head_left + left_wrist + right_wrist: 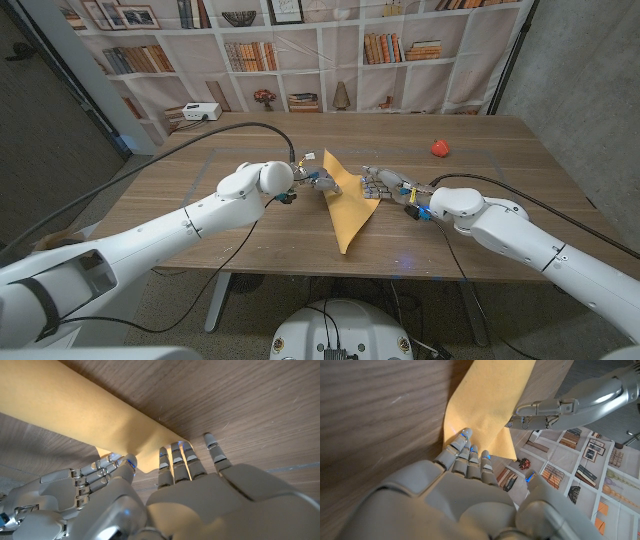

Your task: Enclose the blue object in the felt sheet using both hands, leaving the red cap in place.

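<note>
While hands (318,181) (385,186) flank felt sheet (348,205)

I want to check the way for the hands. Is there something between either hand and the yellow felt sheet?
Nothing visible stands between them. The left hand and the right hand already touch the felt sheet from opposite sides. The red cap lies apart, farther back on the table. The blue object cannot be seen.
</note>
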Motion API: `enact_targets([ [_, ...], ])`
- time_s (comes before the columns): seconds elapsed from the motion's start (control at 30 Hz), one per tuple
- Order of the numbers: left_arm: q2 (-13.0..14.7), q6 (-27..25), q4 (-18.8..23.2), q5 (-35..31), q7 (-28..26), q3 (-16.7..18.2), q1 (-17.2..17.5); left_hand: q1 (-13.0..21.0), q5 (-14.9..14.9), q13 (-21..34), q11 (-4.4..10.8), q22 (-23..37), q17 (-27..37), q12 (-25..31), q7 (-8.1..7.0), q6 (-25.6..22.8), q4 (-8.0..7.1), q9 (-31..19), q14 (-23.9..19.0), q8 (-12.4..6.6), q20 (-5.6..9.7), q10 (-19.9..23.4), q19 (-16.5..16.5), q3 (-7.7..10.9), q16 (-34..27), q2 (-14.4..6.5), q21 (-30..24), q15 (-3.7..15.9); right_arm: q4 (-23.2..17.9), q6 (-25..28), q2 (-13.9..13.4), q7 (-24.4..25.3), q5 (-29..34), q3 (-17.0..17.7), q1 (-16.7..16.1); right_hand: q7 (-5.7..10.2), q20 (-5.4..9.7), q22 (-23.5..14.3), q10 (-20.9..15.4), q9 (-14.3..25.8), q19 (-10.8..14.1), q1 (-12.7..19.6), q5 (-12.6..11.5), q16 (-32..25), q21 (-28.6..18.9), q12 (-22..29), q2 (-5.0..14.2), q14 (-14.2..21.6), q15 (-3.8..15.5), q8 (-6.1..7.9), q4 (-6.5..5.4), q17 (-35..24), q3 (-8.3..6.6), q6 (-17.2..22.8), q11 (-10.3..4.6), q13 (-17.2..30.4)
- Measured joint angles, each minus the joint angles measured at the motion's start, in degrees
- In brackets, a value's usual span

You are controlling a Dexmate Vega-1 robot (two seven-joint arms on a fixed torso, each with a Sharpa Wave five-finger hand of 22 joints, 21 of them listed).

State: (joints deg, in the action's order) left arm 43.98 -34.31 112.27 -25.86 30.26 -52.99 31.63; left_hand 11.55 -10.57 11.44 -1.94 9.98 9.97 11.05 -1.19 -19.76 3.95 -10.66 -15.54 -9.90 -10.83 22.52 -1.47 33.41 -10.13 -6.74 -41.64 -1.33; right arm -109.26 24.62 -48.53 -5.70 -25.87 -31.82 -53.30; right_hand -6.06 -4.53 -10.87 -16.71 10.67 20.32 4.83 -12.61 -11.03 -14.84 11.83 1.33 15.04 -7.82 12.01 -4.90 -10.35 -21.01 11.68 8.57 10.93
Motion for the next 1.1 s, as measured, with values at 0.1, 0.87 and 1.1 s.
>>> enact_targets([
  [0.1,0.4,-0.2,-0.2,0.0,0.1,-2.1,-1.3,0.0,0.0,0.0,-0.12,0.0,0.0,0.1,0.38,0.6,0.0,0.0,0.1,0.0,0.01,-0.3,0.0,0.0,0.0,0.0,0.0,0.09,1.2,-8.8,0.8,0.8,-0.9,1.2,-1.5,1.38,-0.03,0.0,-2.3,0.0,0.0,0.8,0.0,-0.2,0.0,0.5,0.85,0.6,0.58,0.51,0.7,0.0,-0.54,2.2,-2.3,0.1],
  [0.87,0.7,-2.1,0.6,-0.1,0.1,-4.2,-2.0,-0.8,0.0,-5.7,-0.42,-0.1,0.0,0.0,0.57,3.4,0.23,0.0,0.8,0.0,0.12,-1.0,0.5,0.23,0.0,0.8,1.1,0.0,20.7,-44.8,20.8,-7.2,-13.1,10.2,-9.1,4.11,-3.87,0.3,-3.3,0.0,-2.6,6.2,0.4,-0.2,0.9,-0.2,3.28,1.1,1.72,0.73,5.07,0.0,-2.92,6.8,-3.35,0.0],
  [1.1,1.0,-2.0,1.1,2.7,-1.6,-2.5,-0.4,-1.0,0.0,-8.2,-0.52,-8.3,0.0,0.2,0.57,3.4,0.68,0.0,0.3,-0.3,0.1,-1.3,0.5,0.68,-0.9,0.5,1.1,0.21,23.7,-61.5,26.3,-11.0,-19.4,12.7,-10.6,4.42,-3.14,0.3,-2.9,0.0,-2.3,6.7,0.8,0.0,1.3,-0.4,3.05,0.7,2.74,0.71,5.95,0.0,-3.1,7.1,-3.35,0.0],
])
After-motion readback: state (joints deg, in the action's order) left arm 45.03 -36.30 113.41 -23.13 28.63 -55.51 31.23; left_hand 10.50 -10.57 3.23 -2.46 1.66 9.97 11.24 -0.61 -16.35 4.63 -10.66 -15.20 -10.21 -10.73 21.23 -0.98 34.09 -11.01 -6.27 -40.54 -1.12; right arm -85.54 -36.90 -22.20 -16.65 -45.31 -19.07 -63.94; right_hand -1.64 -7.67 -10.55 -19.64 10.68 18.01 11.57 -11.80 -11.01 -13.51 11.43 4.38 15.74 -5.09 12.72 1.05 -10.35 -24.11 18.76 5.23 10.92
